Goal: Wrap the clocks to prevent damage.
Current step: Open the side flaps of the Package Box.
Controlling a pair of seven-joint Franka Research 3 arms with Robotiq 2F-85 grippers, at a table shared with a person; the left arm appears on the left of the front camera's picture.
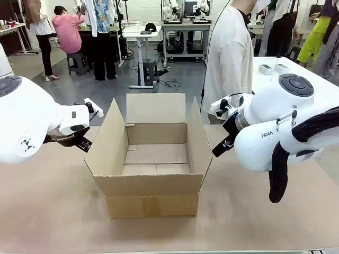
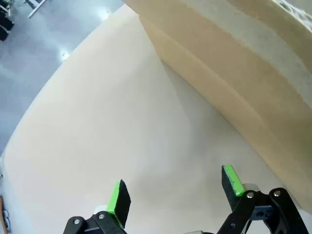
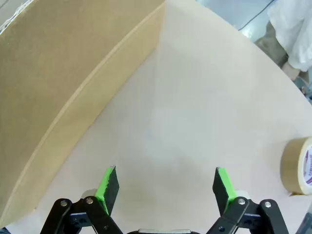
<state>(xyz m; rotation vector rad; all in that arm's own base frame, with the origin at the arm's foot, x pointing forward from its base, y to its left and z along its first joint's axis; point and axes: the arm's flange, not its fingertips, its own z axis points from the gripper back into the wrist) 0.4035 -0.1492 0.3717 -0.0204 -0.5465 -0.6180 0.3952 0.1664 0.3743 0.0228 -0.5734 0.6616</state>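
On table (image 1: pixel 53 211), cardboard box (image 1: pixel 153 188) between left hand (image 2: pixel 175 187) and right hand (image 3: pixel 165 183), both spread, empty; tape roll (image 3: pixel 293 165) nearby

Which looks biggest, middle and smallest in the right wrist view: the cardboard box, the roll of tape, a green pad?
1. Cardboard box, by far the largest.
2. Roll of tape.
3. Green pad, the smallest in the picture. The pad is nearest the camera and the tape is cut off at the edge.

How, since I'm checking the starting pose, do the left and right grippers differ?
The left gripper hangs left of the cardboard box, the right gripper right of it. A tape roll lies near the right gripper; the left gripper faces bare table. Both are open and empty.
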